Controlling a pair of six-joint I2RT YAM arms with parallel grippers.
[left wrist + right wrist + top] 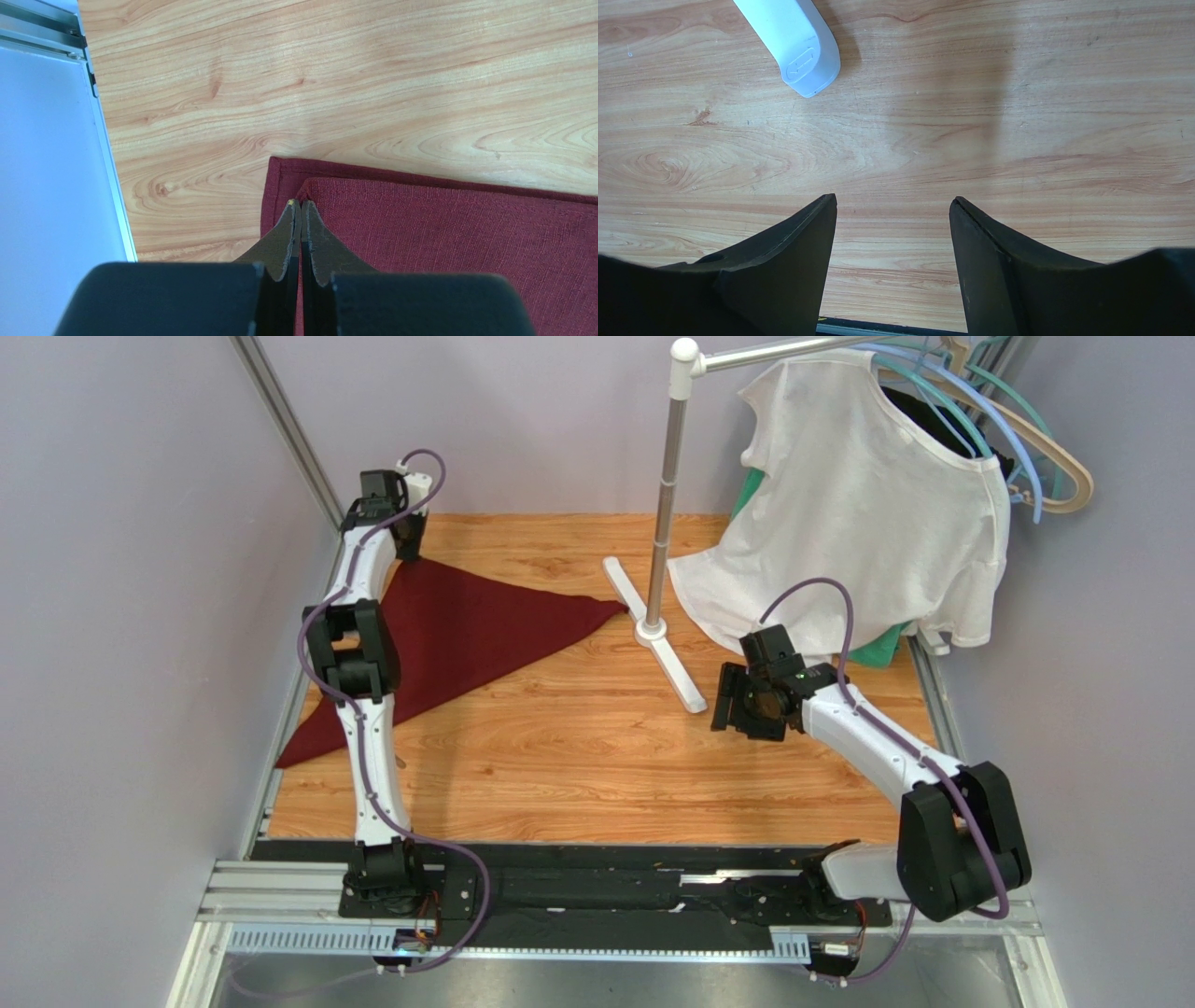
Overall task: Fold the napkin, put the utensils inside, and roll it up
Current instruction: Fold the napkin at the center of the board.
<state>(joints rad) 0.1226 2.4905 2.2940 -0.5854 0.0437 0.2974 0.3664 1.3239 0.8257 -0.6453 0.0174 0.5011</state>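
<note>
While the right claw (892,203) hangs wide open over the bare wooden surface (1032,105), near the white stand foot (798,49), the left claw (300,204) is pinched tight, its 2 tips at the far-left corner of the maroon napkin (470,633), which lies folded as a triangle along the left edge. Farther back a white T-shirt (870,504) hangs.

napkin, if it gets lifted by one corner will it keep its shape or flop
Probably floppy: the napkin lies flat as thin cloth folded into a triangle, so a lifted corner would likely drape. Likely light, since both layers sit thin on the table. Pushed, its coarse weave may catch and bunch rather than slide.
</note>
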